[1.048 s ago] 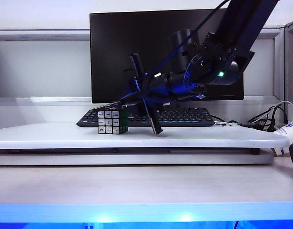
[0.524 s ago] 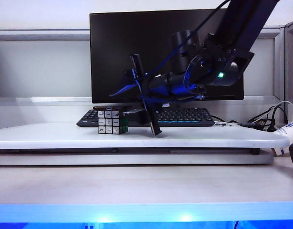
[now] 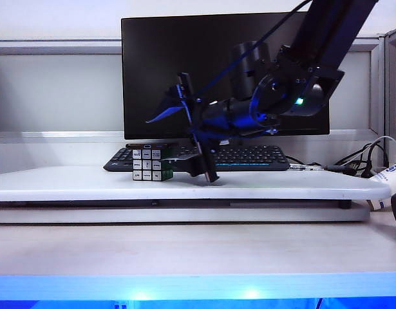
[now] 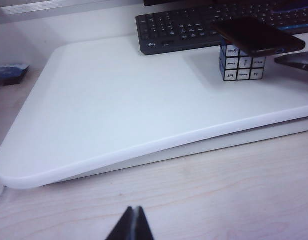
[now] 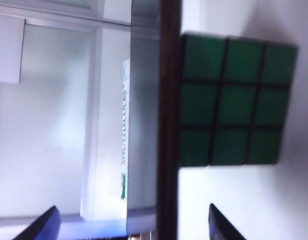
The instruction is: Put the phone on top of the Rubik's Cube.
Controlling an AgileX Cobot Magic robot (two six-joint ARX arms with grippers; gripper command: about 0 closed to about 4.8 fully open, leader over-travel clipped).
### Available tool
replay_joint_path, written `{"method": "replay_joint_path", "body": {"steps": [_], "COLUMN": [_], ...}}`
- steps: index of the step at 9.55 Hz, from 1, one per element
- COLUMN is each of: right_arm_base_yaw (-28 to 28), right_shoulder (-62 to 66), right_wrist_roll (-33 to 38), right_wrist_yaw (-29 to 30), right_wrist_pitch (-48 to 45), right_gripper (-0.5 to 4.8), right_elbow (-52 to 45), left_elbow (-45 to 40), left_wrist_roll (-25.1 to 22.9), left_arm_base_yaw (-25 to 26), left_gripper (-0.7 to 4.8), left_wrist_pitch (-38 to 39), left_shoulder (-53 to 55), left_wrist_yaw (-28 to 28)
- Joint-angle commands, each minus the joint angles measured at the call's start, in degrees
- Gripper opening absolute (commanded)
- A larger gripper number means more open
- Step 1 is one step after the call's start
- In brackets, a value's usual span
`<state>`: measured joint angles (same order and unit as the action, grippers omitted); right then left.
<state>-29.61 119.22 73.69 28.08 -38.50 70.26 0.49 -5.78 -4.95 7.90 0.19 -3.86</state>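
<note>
The phone (image 4: pixel 257 36) is seen lying on the Rubik's Cube (image 4: pixel 241 62) near the desk's (image 4: pixel 118 110) back edge, before the keyboard (image 4: pixel 184 27). The right gripper (image 3: pixel 185 125) is spread wide beside them; the left gripper (image 4: pixel 131 226), seen closed, is shown only by its wrist view.

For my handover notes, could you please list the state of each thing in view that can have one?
Phone: lying flat on the cube, released.
Cube: upright on the white board, bearing the phone.
Right claw: open, beside the cube, holding nothing.
Left claw: shut, empty, low over the desk, away from the cube.
Monitor: screen dark.
</note>
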Motion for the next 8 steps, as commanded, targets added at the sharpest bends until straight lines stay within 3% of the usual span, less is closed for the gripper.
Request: {"method": "replay_joint_path", "body": {"steps": [1,8], "right_arm_base_yaw": [1.9,7.98], "right_shoulder": [-0.33,-1.53], "right_wrist_roll": [-1.07,-9.18], "right_wrist_yaw": [0.52,3.34], "right_wrist_pitch": [-0.52,3.89], "right_gripper": [3.78,3.56], "right_elbow": [0.04,0.0], "left_elbow": [-0.02,-0.02], "left_wrist_roll": [-0.2,-0.22], "left_arm_base_yaw": [0.04,0.04], "left_gripper": [-0.06,-0.06], "left_wrist_pitch": [-0.76,-0.76], "left_shoulder": [0.02,0.02], "left_wrist_yaw": [-0.26,-0.26]}}
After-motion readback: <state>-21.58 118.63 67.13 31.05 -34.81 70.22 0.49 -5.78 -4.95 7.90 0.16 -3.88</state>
